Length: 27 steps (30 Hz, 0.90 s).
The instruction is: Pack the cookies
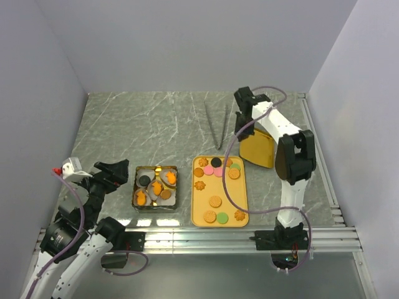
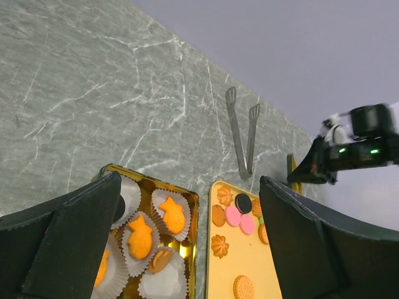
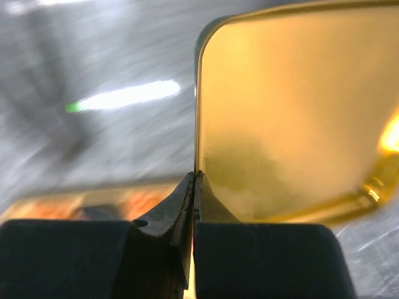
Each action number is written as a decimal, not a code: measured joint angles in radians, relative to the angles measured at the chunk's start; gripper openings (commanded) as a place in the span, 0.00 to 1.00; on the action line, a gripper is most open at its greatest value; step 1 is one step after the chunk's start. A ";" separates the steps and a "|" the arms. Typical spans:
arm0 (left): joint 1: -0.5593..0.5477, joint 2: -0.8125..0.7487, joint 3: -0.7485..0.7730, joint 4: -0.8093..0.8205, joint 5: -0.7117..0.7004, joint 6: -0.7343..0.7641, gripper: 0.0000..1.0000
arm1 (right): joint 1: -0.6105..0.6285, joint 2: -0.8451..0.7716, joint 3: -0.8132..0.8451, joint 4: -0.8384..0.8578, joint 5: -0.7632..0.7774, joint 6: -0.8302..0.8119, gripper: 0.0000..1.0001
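Far right of tray (image 1: 244,215): right end effector (image 3: 194,177) pinching thin edge of gold lid (image 3: 287,112). Risk: shallow edge grip, so lid may pivot or slip and drop onto cookies (image 1: 216,180) on tray, mid-surface, scattering them. Left end effector (image 2: 190,180) spread wide, left of tin (image 1: 134,187).

The top camera looks down from high behind the robot onto the whole desk (image 1: 156,118), with the orange tray (image 1: 201,208) near mid-frame. The left wrist camera sits left of the tray, and faces across it between the spread fingers of the left hand (image 2: 190,180); both views share the tray. The right wrist camera, past the tray's far right corner, sits very close to a gold lid (image 3: 280,112) pinched in the right hand (image 3: 194,177), and its background is blurred.
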 measured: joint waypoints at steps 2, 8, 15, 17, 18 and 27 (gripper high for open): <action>0.000 -0.005 0.002 0.000 -0.002 -0.005 0.99 | 0.050 -0.061 0.050 -0.028 -0.034 0.006 0.00; 0.000 0.084 0.081 -0.020 0.007 -0.047 0.99 | 0.157 -0.298 0.135 0.029 -0.323 0.058 0.00; 0.000 0.230 0.218 0.029 0.093 -0.071 0.99 | 0.153 -0.588 -0.012 0.428 -0.805 0.351 0.00; 0.000 0.270 0.243 0.069 0.164 -0.069 1.00 | 0.153 -0.617 -0.068 0.611 -0.914 0.486 0.00; 0.000 0.294 0.251 0.100 0.209 -0.069 0.99 | 0.154 -0.620 -0.086 0.690 -0.953 0.551 0.00; 0.000 0.297 0.093 0.427 0.508 -0.171 0.99 | 0.185 -0.623 -0.264 1.475 -1.134 1.165 0.00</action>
